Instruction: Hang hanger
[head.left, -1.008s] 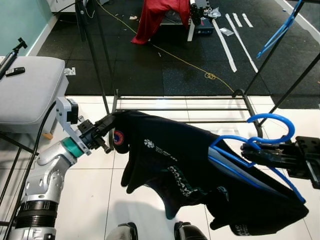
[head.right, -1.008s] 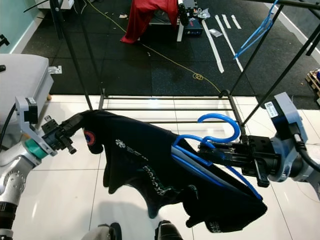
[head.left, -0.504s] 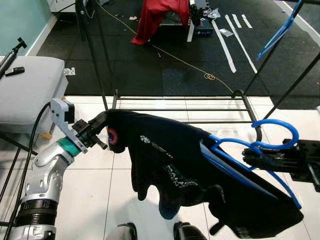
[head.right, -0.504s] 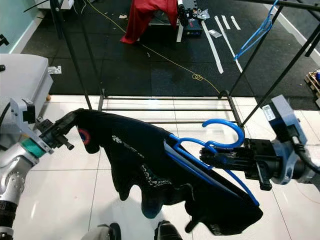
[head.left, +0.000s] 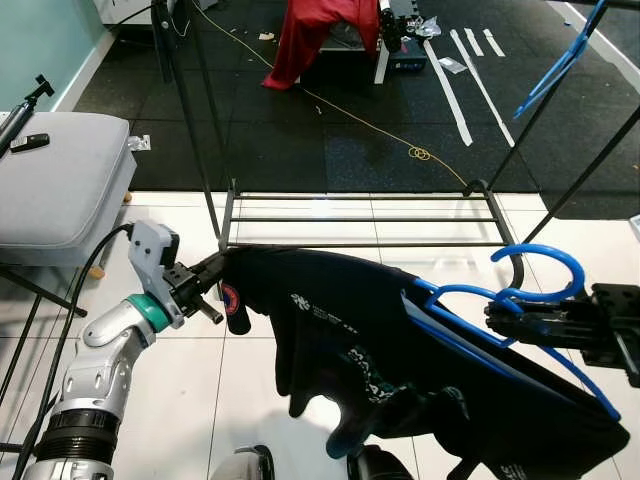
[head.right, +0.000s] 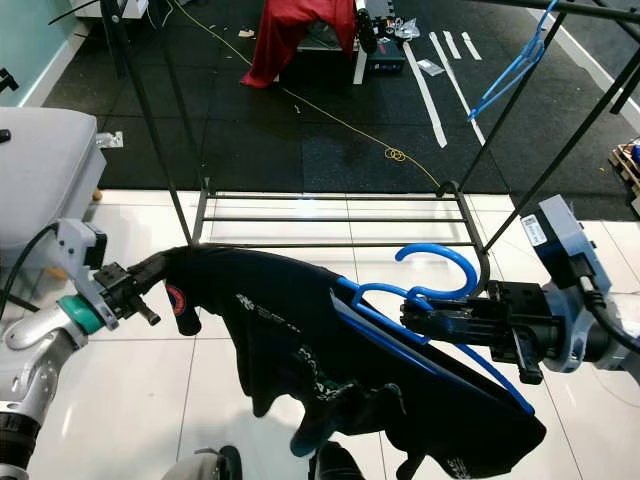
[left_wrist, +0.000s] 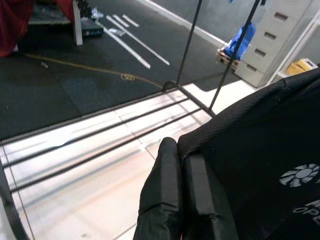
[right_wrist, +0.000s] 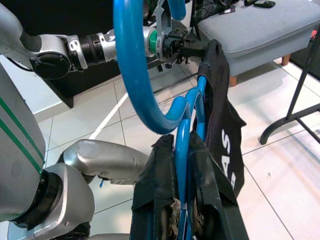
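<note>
Now the left gripper (head.left: 212, 272), clamped on the black shirt (head.left: 400, 350), has drawn inward, slackening cloth toward the right gripper (head.right: 425, 320), clamped on the blue hanger (head.right: 440, 272); hanging remains.

A matt black cloth garment (head.left: 400, 340), finely woven like mesh close up and printed with white lettering and a red-and-blue round badge (head.left: 231, 293), drapes from a glossy blue plastic hanger (head.left: 520, 300) with smooth tubular lines. The left tool (head.left: 212, 270) and right tool (head.right: 425, 320) have matt black fingers (left_wrist: 170, 200) on brushed silver metal arms, the left with a teal collar. Behind them stands a thin, dark-painted metal rack (head.left: 360, 215). The near floor (head.left: 180, 400) is glossy white tile with reflections; the far floor (head.left: 330, 130) is dull, speckled black matting. A grey fabric cushion (head.left: 55, 185) looks soft and matt, and a red cloth (head.left: 310, 30) hangs limp.
</note>
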